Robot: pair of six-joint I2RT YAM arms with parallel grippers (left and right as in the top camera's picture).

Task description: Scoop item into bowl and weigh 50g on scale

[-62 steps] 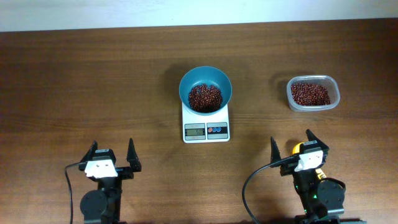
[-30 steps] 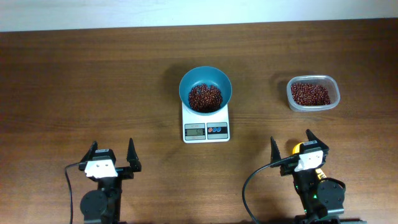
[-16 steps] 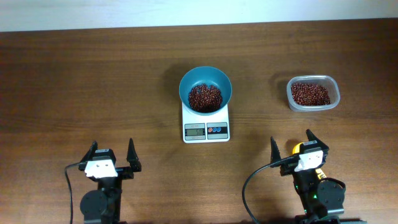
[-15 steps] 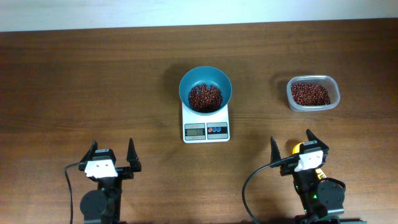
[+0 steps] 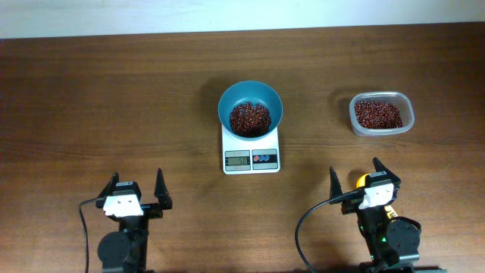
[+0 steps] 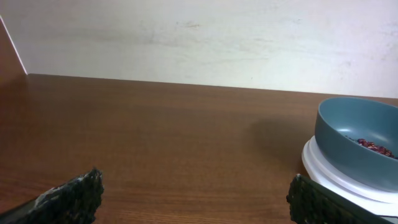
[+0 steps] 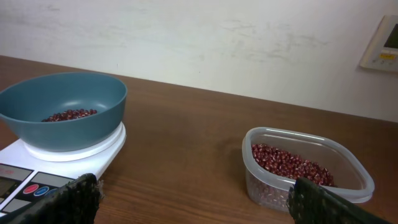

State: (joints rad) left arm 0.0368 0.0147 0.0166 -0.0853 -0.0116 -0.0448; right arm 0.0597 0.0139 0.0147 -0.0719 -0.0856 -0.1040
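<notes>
The teal-blue bowl (image 5: 250,98) stands on the white scale (image 5: 251,158) at the table's middle and holds a heap of reddish-brown beans (image 5: 249,119). The bowl (image 6: 357,140) shows at the right of the left wrist view, on the scale (image 6: 336,180). It (image 7: 62,109) also shows at the left of the right wrist view, on the scale (image 7: 37,165). My left gripper (image 5: 137,188) (image 6: 196,199) is open and empty near the front left. My right gripper (image 5: 354,175) (image 7: 196,199) is open and empty near the front right.
A clear plastic tub (image 5: 381,114) (image 7: 308,168) with more beans stands at the back right. A yellow object (image 5: 363,180) lies beside the right gripper. A pale wall runs behind the table's far edge.
</notes>
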